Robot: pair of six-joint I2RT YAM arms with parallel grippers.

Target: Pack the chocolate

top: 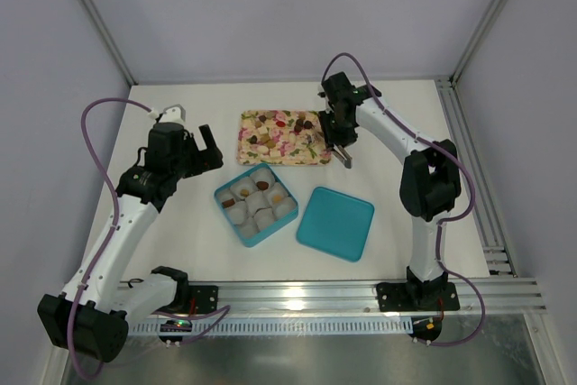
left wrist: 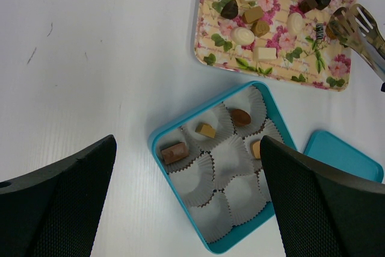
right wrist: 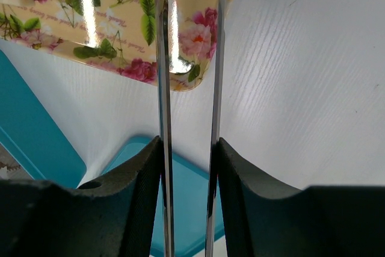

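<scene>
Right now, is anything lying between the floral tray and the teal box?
No. Only a narrow strip of bare white table separates the floral tray from the teal box. The left wrist view shows it best.

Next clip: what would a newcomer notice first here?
A flowered tray strewn with chocolates lies mid-table, with a teal box of white paper cups, a few filled, on its near side. The right fingers clamp metal tongs by the tray's near right corner.

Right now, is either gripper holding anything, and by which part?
The right gripper squeezes metal tongs by their two arms, back from the tips. The left gripper is open, holding nothing.
</scene>
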